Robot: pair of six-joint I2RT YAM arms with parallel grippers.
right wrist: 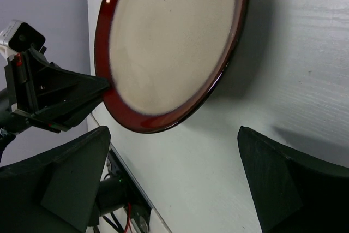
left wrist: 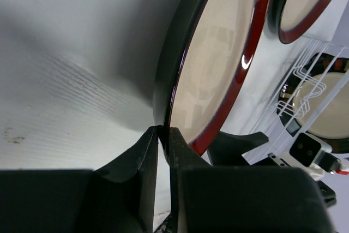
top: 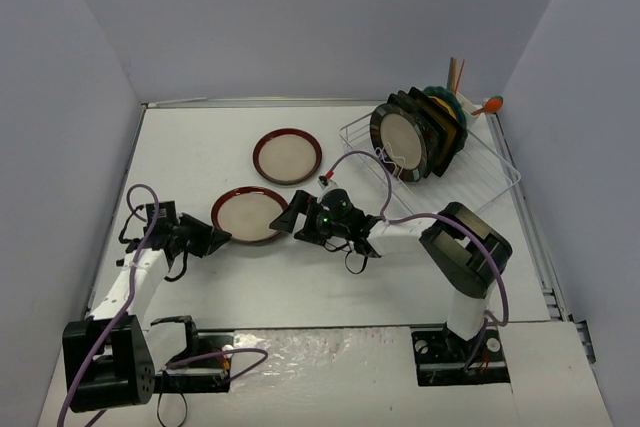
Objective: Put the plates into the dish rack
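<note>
Of two round cream-centred plates with red-brown rims, only the far one lies on the white table. My left gripper is shut on the left rim of the near plate, which casts a shadow beneath its gripped edge. At that plate's right edge my right gripper stands wide open, its fingers apart from the rim. The far plate lies flat behind. The white wire dish rack at the back right holds several plates on edge, a striped-rim round plate in front.
A caddy at the rack's far corner holds wooden utensils and an orange-tipped one. Purple cables trail from both arms over the table. Grey walls close in the table on the left, back and right.
</note>
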